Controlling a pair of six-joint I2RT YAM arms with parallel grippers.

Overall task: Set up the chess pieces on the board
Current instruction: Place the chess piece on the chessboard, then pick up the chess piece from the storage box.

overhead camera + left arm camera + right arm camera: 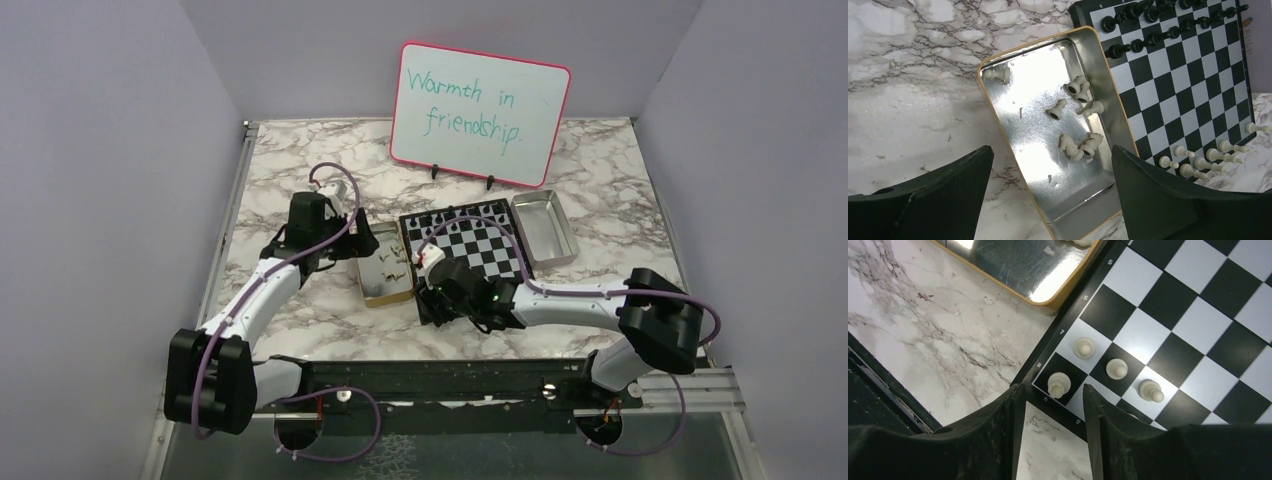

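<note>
While left pincer (pixel 1052 152), right pincer (pixel 1052 390) gape empty, four cream chess pieces (pixel 1118 368) stand at board (pixel 1198 325) corner.

one board (pixel 480 245), two metal trays, left tray (pixel 1033 125) and right tray (pixel 545 228), one whiteboard (pixel 478 112). about eight cream pieces (pixel 1055 110) lie in the left tray (the clump is hard to split), about seven on the board; black pieces (pixel 1120 50) too crowded to count.

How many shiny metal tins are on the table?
2. One tin lies left of the board, with pale chess pieces inside. The other tin sits at the board's right and looks empty. None seems hidden.
</note>
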